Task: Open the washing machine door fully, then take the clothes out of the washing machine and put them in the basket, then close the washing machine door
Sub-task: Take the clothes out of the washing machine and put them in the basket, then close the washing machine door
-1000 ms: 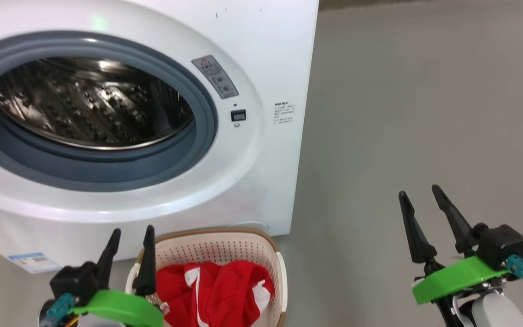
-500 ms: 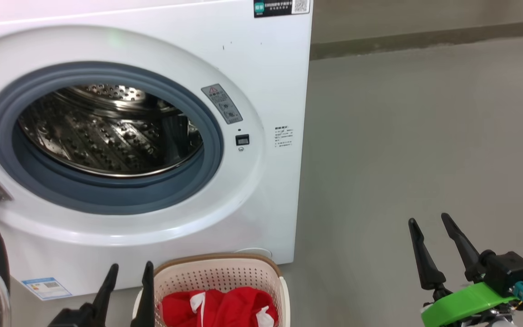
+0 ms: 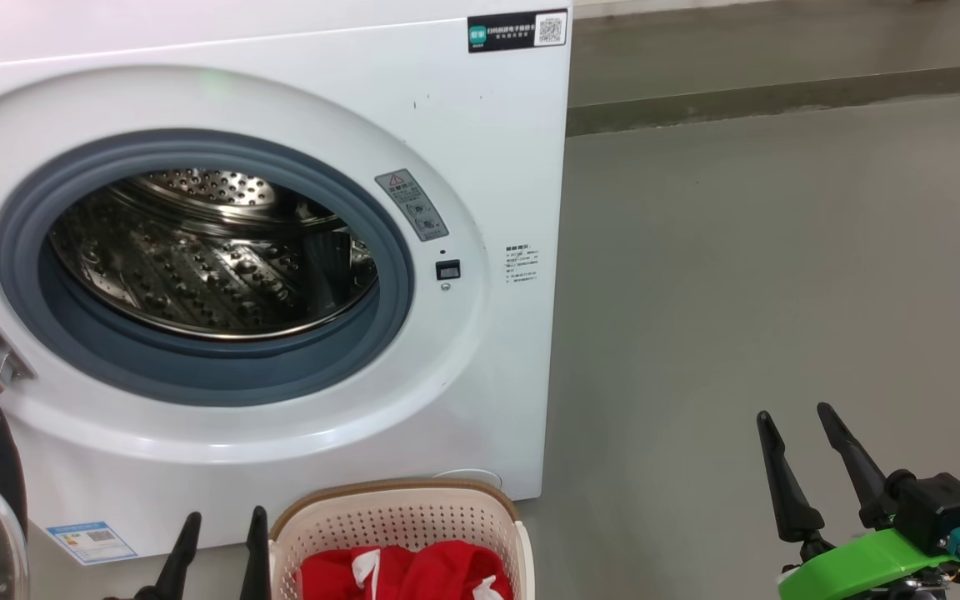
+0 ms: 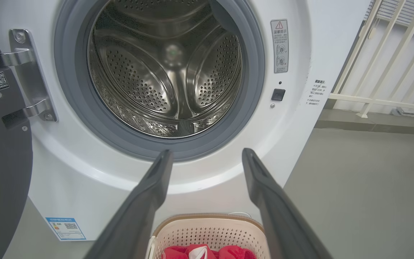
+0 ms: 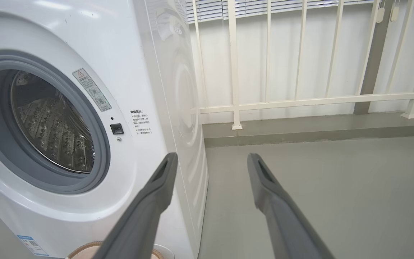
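My left gripper (image 3: 224,517) stands with its two long dark fingers spread wide and holds nothing. My right gripper (image 3: 793,410) is likewise spread wide and empty. Directly ahead of the left gripper stands the big white front-loading washing machine (image 3: 480,125), its perforated steel drum (image 4: 164,72) open to view inside a grey rubber ring (image 4: 253,90). The large round door (image 4: 7,154), with a glossy black rim and a clear glass window, hangs swung open to the left of that gripper. The left wrist view shows its metal hinge (image 4: 27,72) plainly. Just right of the left fingers, on the floor before the machine, sits the cream-white perforated plastic basket (image 3: 397,517) with a brown rim. The bright red clothes (image 3: 413,571) with white trim lie inside it. The right gripper hangs over grey floor (image 3: 780,250), well right of the machine. The right wrist view adds the machine's side panel and a white railing (image 5: 300,99) beyond.
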Motion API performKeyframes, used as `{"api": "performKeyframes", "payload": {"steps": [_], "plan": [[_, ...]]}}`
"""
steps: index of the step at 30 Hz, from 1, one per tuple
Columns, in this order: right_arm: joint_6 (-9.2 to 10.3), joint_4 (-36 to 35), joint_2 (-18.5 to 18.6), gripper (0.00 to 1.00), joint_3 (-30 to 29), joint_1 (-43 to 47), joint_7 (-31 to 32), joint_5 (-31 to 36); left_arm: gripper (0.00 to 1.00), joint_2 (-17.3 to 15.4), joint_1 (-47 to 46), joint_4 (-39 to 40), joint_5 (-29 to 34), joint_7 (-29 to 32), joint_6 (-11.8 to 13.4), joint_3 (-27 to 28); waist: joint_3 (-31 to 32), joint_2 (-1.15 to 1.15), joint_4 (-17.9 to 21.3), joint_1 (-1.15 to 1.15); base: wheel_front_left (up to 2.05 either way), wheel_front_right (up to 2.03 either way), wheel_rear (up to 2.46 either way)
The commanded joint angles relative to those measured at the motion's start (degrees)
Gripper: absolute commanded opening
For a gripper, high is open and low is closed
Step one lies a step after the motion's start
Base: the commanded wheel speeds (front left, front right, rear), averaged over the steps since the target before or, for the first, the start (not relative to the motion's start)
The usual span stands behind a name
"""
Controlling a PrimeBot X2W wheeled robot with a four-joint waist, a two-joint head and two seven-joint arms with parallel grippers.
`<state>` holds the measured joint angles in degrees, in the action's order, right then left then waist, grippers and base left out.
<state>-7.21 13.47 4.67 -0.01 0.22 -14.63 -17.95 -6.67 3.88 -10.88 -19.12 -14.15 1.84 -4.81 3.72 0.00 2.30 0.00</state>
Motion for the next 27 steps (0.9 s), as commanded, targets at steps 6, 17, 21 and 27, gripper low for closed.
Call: {"api": "performKeyframes", "payload": {"steps": [6, 17, 21, 27], "plan": [[-0.28, -1.3, 0.5, 1.0, 1.0, -0.2, -0.4, 0.7, 1.0, -0.8, -0.7, 2.1, -0.6, -0.5, 0.3, 2.7, 0.3, 0.0, 0.1, 0.0, 0.0, 0.0, 0.0], [-0.28, -0.9, 0.5, 1.0, 1.2, -0.1, -0.4, 0.7, 1.0, -1.4, -0.6, 2.2, -0.4, -0.5, 0.8, 2.6, 0.3, 0.0, 0.5, 0.0, 0.0, 0.0, 0.0], [-0.28, -0.8, 0.5, 1.0, 1.4, -0.2, -0.4, 0.7, 1.0, -1.6, -0.7, 2.2, -0.3, -0.2, 1.3, 2.7, 0.2, 0.0, 0.6, 0.0, -0.03, 0.03, 0.0], [-0.28, -0.6, 0.5, 1.0, 1.3, -0.3, -0.4, 0.5, 1.0, -1.4, -0.5, 2.5, -0.3, 0.2, 2.4, 2.6, 0.3, 0.0, 0.7, 0.0, -0.5, 0.5, 0.0]]}}
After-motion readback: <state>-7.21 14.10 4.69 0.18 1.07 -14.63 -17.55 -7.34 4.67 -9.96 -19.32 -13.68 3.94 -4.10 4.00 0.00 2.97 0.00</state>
